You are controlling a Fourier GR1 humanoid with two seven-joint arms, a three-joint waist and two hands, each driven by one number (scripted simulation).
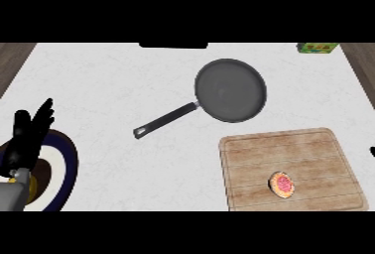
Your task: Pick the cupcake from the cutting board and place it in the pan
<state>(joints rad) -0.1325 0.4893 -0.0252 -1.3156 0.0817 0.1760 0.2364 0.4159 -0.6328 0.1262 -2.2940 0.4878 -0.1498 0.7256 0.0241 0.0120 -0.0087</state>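
Observation:
A small cupcake (pixel 282 184) with pink-red topping sits on the wooden cutting board (pixel 307 149), near the board's front middle. The dark grey pan (pixel 230 90) lies behind the board on the white counter, its black handle (pixel 164 120) pointing to the front left. My left hand (pixel 29 134) rests open at the left edge, fingers up, far from the cupcake. At the right edge, level with the board, a small black tip (pixel 372 151) shows; it may be my right hand, and its fingers are hidden.
A dark blue-rimmed plate (pixel 64 163) lies at the left edge, partly under my left hand and forearm. A green box (pixel 317 47) stands at the counter's far right. A dark slot (pixel 173 45) sits at the back edge. Wooden strips border the counter's sides.

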